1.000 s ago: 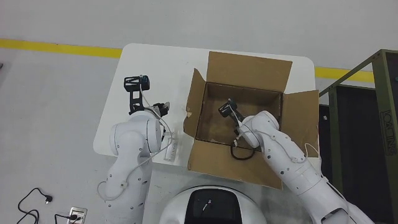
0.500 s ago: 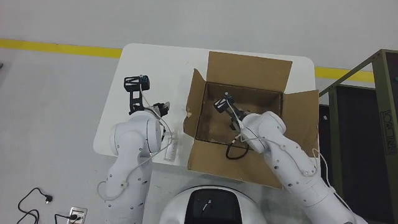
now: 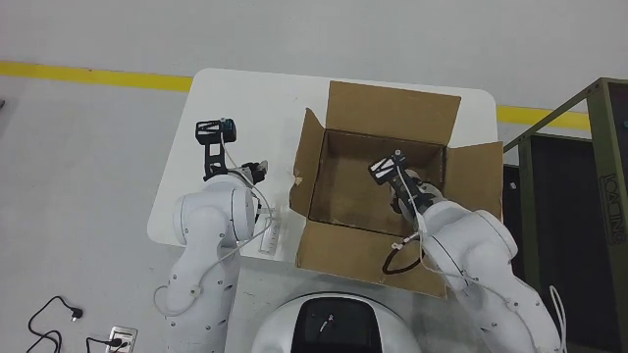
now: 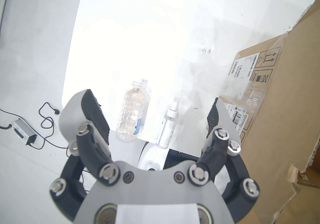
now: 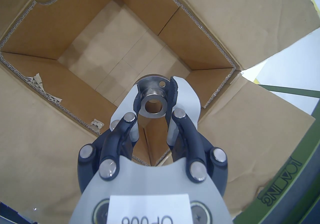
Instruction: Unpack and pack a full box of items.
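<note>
You are in the unpacking half of the job, as far as the scene lets you judge. The cardboard box (image 5: 82, 10) stands open with all its flaps spread, its floor looks bare, and a plastic bottle (image 4: 132, 115) and a spray bottle (image 4: 168, 127) lie side by side on the white tabletop (image 4: 150, 22), just beside the box's outer wall. That makes the part now in hand probably the last thing out, though it could equally be the first thing going back in.

Your right gripper (image 5: 155, 96) hangs over the box opening, toward the corner on the robot's right. Its fingers (image 5: 173, 91) are clenched on a flanged metal bushing (image 5: 151, 81). The two pads press on opposite sides of the narrow collar. The bore faces the wrist camera and the wide flange sits beyond the fingertips, toward the box floor. The part sits square between the pads, and no tilt can be seen.

Your left gripper (image 4: 151, 107) hovers above the two bottles with its fingers spread wide and nothing between them.

The next move calls for carrying the bushing over the box wall and flaps without clipping them, then setting it down on a bare patch of tabletop apart from the bottles. Smooth steel could slip in the pads, so lower it flange-first and let go only once it rests.
</note>
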Controlling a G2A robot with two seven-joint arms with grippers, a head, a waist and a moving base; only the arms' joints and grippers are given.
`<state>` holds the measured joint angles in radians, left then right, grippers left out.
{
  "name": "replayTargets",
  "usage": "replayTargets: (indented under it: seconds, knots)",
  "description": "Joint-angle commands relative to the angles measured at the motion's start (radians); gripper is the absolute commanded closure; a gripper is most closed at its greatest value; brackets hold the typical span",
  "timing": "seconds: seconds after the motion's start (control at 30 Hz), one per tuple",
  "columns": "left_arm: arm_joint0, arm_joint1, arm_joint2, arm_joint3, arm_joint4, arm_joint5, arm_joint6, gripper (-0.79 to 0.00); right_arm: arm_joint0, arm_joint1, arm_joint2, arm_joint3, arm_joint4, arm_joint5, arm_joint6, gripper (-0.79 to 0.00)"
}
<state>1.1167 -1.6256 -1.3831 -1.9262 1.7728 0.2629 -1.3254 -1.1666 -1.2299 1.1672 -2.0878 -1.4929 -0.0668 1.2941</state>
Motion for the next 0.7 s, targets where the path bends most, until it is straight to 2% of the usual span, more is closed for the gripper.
replayTargets:
  seconds: [0.0, 0.43, 0.67]
  knots:
    - [0.0, 0.0, 0.0, 0.0, 0.0, 0.0, 0.0, -0.785, 0.001, 0.0, -0.001, 0.001, 0.0, 0.0, 0.0, 0.0]
    - [0.0, 0.0, 0.0, 0.0, 0.0, 0.0, 0.0, -0.785, -0.008, 0.0, 0.007, 0.003, 0.006, 0.011, -0.022, 0.0]
    - [0.0, 0.0, 0.0, 0.0, 0.0, 0.0, 0.0, -0.785, -0.062, 0.006, 0.126, -0.083, 0.047, 0.044, -0.023, 0.0]
